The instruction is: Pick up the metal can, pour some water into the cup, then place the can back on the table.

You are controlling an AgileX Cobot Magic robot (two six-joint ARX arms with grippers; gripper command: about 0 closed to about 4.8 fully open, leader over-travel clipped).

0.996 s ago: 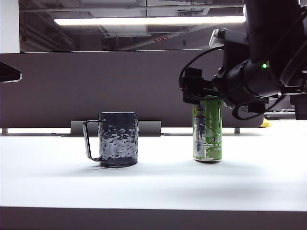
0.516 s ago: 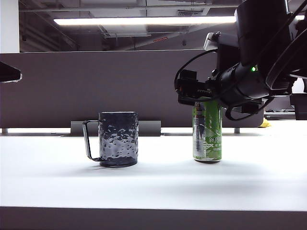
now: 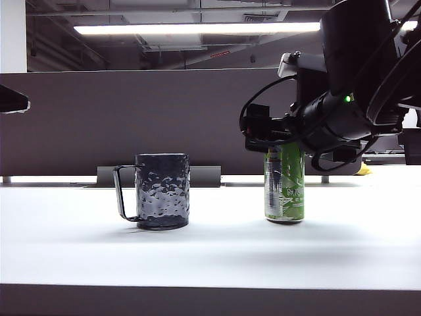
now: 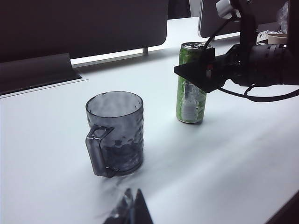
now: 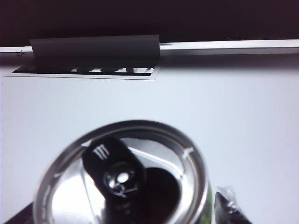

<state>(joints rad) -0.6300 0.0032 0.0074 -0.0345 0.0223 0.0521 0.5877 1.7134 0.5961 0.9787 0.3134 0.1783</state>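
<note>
Though near can, cup apart.

Can side lettering: large pale letters are seen on the green metal can in the exterior view; only "M" and part of a following letter can be made out.
Can label patch: fine print is present on the white-grey patch; it is too small to be read.
Can tab: a white claw-shaped "M" logo is printed on the black pull tab.
Cup: no text is seen.
</note>
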